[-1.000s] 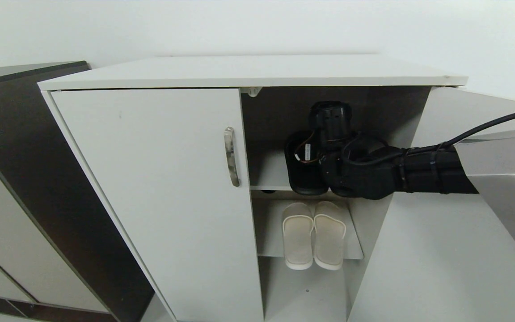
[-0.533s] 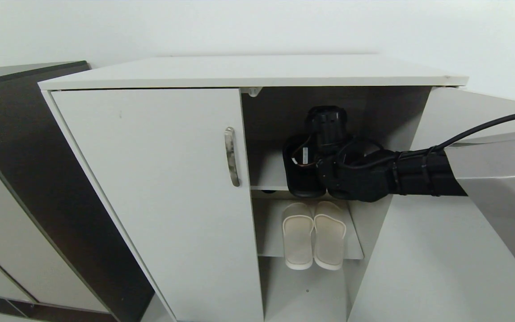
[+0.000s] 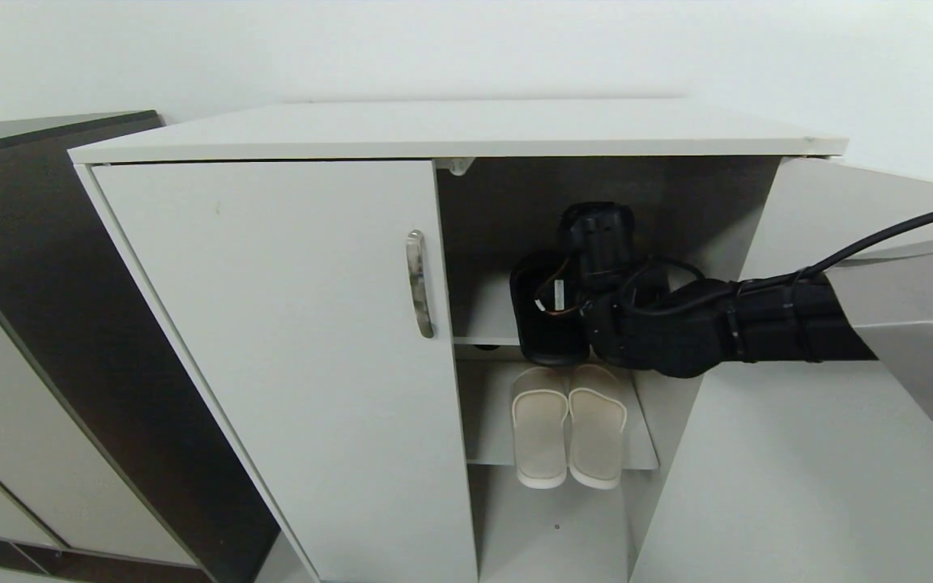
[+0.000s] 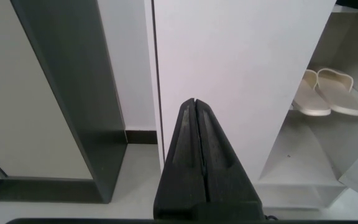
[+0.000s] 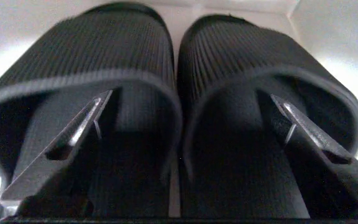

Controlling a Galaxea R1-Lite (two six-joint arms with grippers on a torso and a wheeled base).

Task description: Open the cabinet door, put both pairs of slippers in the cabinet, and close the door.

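Black slippers (image 3: 547, 324) sit on the cabinet's (image 3: 450, 129) upper shelf (image 3: 483, 312), with white slippers (image 3: 568, 425) at 6 o'clock below them. The right end effector (image 5: 190, 96) gapes wide, a finger inside each soft, dark upper; pinching their touching inner walls seems surest. The left end effector (image 4: 194, 149) is closed and empty.

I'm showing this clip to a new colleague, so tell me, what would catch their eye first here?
The right gripper is inside the white cabinet at the upper shelf, fingers spread with one inside each of the black slippers. Just below, the cream slippers sit side by side on the lower shelf, beside the open right door. The left gripper hangs shut outside, in front of the closed left door.
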